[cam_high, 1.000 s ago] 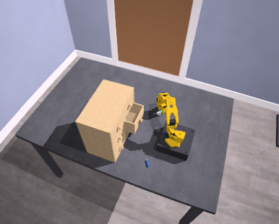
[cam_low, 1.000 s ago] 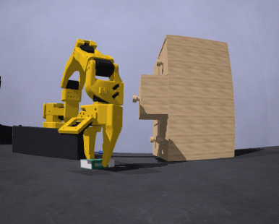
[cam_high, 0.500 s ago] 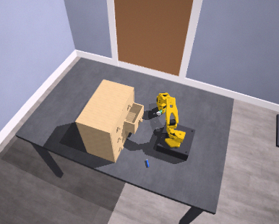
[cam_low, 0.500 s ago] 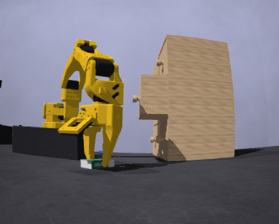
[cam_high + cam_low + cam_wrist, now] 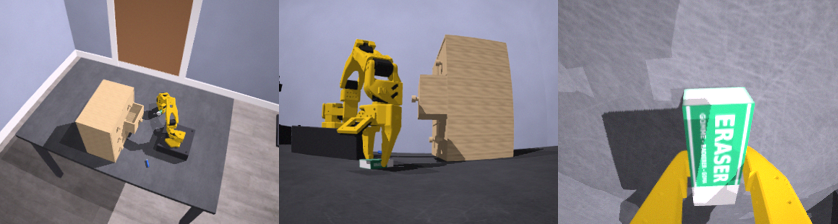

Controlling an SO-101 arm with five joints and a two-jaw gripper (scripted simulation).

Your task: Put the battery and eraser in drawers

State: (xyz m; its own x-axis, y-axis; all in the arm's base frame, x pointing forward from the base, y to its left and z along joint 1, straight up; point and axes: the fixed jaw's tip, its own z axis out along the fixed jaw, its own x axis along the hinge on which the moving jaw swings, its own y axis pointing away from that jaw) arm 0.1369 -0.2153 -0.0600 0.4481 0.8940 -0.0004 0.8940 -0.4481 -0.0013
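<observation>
While the yellow gripper (image 5: 717,178) points down at the dark table (image 5: 202,173), its two fingers squeeze the sides of the eraser (image 5: 716,143), one on each long side. From the wrist view the eraser is white with a green wrap and the word ERASER on it in white letters. From the side view the eraser (image 5: 374,163) lies flat on the table, and the finger tips reach down to it. From above, the eraser (image 5: 159,113) is a small pale spot just to the right of the chest (image 5: 105,119), close to the open drawer (image 5: 134,117). That drawer sticks out from the front of the chest, on the side that faces the arm (image 5: 169,115), and it is in the middle row. The other drawers look shut, and their small round knobs poke out. The arm bends up and over from its black base (image 5: 188,152), which sits on the table a little farther from the chest than the eraser does. A small blue thing (image 5: 147,163) lies on the table in front of the chest, near its lower corner and well apart from the gripper; it is too small to tell what it is. Behind the chest, past the far edge of the table, a brown door (image 5: 153,32) stands in the blue wall.
</observation>
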